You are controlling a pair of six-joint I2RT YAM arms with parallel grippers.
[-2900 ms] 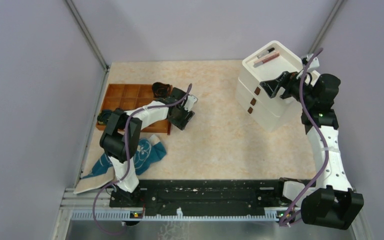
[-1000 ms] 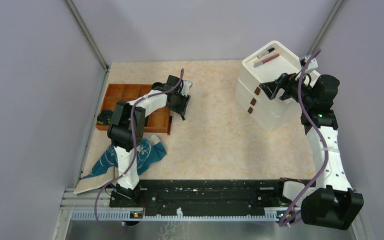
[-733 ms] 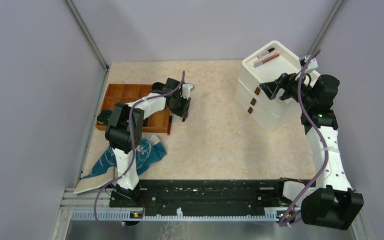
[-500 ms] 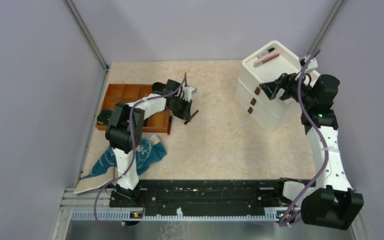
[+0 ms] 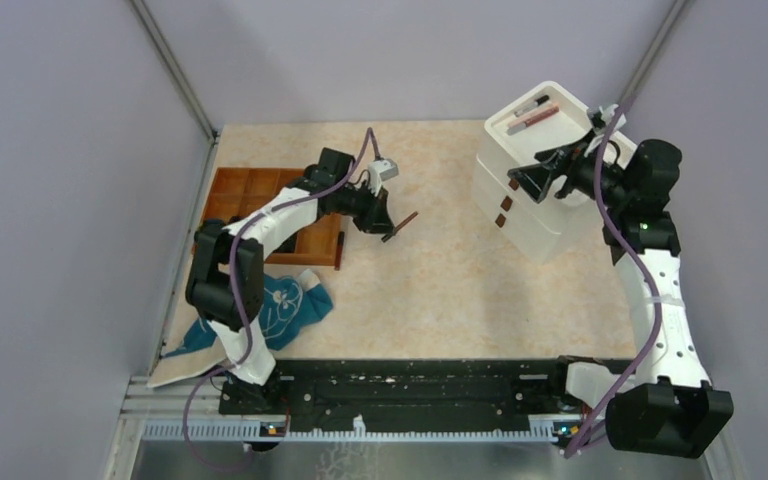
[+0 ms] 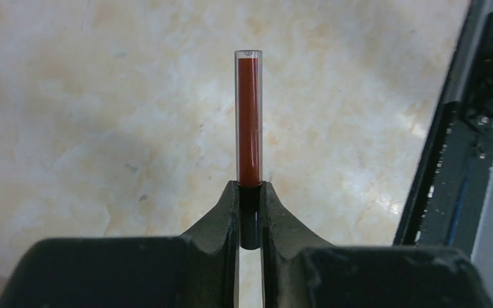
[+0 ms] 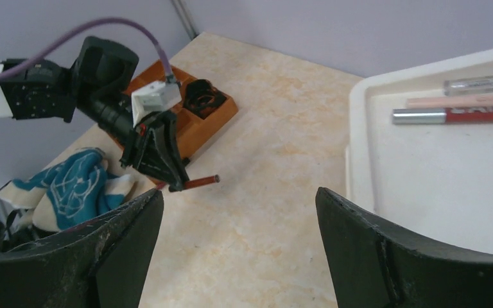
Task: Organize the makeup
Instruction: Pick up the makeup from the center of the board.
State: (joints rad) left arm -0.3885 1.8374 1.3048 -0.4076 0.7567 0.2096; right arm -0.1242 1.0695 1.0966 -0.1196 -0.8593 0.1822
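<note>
Beige marbled tabletop (image 5: 440, 270) lies under a dark red tube (image 6: 249, 122), which the left gripper (image 6: 249, 199) pinches by its black end between narrowed jaws. The tube juts straight out past the fingertips. An orange divided tray (image 5: 250, 190) sits just beside that arm, with a teal cloth (image 5: 285, 305) nearer the bases. The right gripper (image 7: 237, 212) is spread wide and empty, at the white drawer unit (image 5: 535, 215). On the unit's top lie a red-and-silver tube (image 7: 456, 115) and a pink pencil (image 7: 468, 101).

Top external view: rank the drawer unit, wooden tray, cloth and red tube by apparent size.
Largest: drawer unit, though it stands taller, so nearer the camera.
Next, unranked: wooden tray and cloth look alike, both partly hidden by the left arm.
Smallest: red tube, by far.
</note>
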